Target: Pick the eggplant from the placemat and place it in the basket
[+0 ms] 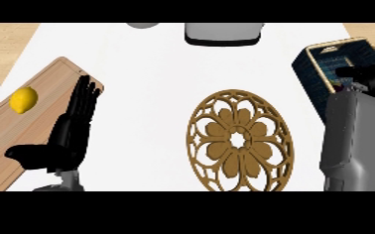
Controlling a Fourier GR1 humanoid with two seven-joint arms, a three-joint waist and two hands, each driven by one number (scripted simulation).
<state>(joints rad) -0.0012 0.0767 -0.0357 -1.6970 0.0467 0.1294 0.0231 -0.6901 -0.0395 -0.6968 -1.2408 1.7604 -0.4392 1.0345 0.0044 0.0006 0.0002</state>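
A white counter seen from above. The right hand [350, 74] reaches over the dark basket [311, 72] at the right edge, its grey forearm rising from below. Only a small black part of the hand shows above the basket's open top, so whether its fingers are curled or straight cannot be told. No eggplant is visible: it may lie under that hand or down in the basket, but its long axis cannot be judged. The brown, flower-patterned placemat [239, 141] lies below and left of those fingers, bare. The left hand [73, 119] rests far across the counter, fingers straight and holding nothing, beside a wooden cutting board [44, 79] with 1 lemon [23, 99].
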